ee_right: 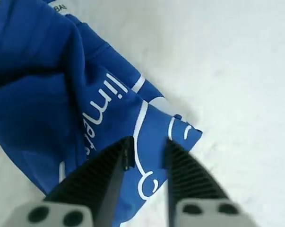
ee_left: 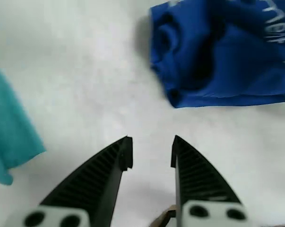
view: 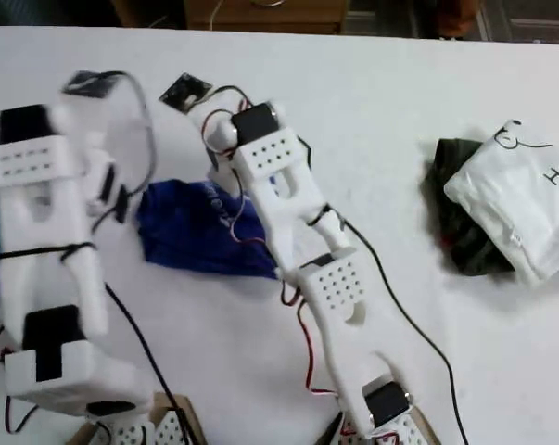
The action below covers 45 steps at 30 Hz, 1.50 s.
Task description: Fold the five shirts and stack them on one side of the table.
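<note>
Over blue shirt (ee_right: pixel 47 85), right pincer (ee_right: pixel 148 150) slightly parted, holding nothing.

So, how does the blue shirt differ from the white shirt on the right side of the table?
The blue shirt lies bunched and wrinkled; the white shirt looks folded into a neat packet. The blue shirt rests directly on the table; the white shirt sits on a dark garment. Both carry printed lettering.
</note>
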Motion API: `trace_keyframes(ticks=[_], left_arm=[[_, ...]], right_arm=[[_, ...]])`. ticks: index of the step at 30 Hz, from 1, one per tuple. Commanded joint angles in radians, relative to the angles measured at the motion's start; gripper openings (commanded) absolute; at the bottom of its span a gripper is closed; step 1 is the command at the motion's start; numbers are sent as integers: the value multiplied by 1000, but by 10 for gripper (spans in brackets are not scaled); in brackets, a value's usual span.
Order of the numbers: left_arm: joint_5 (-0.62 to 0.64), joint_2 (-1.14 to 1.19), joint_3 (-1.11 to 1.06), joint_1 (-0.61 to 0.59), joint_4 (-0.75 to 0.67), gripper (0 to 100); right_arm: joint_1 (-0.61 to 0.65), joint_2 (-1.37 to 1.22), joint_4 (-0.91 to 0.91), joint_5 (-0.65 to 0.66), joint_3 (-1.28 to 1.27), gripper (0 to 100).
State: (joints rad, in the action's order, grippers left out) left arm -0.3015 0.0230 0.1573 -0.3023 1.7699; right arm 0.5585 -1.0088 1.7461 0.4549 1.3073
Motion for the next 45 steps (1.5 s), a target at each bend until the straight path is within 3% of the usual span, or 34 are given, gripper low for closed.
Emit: trace_keyframes(ticks=[1,7,13,19,28,31,38,45], left_arm=[[38,-40,4,120,8,153],[38,-40,4,258,-69,153],[31,-34,2,328,-166,80],[31,124,12,402,-252,78],[28,316,120,410,-201,76],[-49,339,134,414,-138,76],[-226,419,133,256,3,76],[-427,364,82,97,20,38]], right_arm=[[-27,-16,1,3,37,18],[-127,-79,-38,3,37,18],[-183,-114,-39,3,37,18],[-213,-122,-42,-52,37,18],[-214,-122,-58,-66,32,18],[-214,-122,-70,-66,28,18],[-216,-122,-71,-68,29,18],[-216,-122,-107,-66,31,18]])
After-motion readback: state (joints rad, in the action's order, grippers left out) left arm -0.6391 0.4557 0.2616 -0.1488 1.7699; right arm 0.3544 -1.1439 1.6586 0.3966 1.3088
